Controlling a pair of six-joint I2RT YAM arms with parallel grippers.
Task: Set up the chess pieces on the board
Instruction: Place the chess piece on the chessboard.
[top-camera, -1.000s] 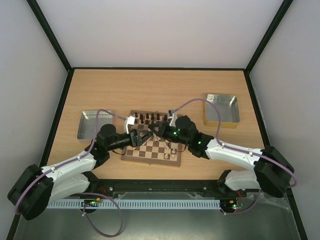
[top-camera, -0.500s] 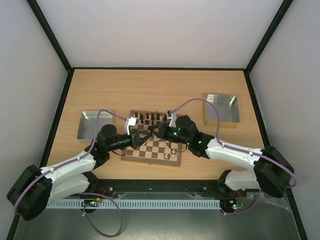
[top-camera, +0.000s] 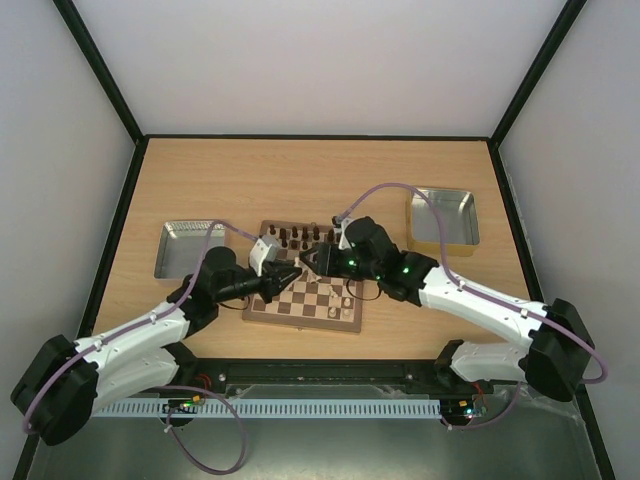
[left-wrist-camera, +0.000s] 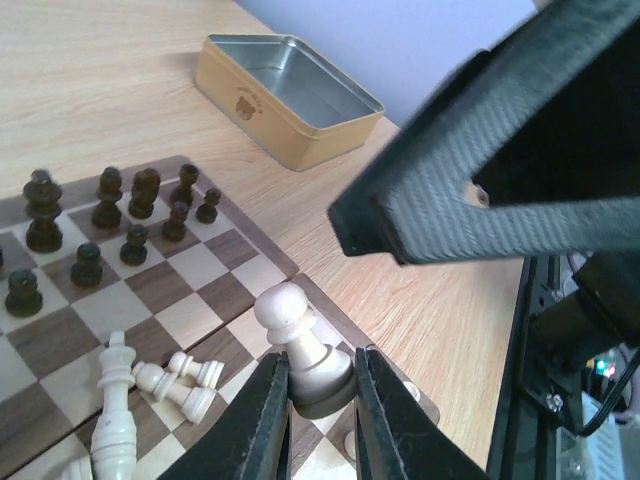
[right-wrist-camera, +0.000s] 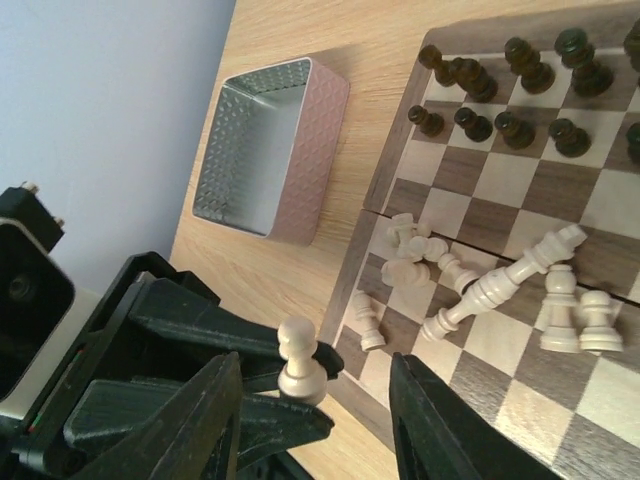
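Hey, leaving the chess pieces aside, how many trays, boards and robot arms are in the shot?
Metal trays: 2
Chessboard: 1
Robot arms: 2
Total: 5

Your black left gripper (left-wrist-camera: 320, 385) is pinched on a small cream wooden pawn (left-wrist-camera: 297, 335). Your black right gripper (right-wrist-camera: 312, 410), jaws parted, faces it, both white arms (top-camera: 140, 328) reaching inward.

Bright even light, blurry foreground
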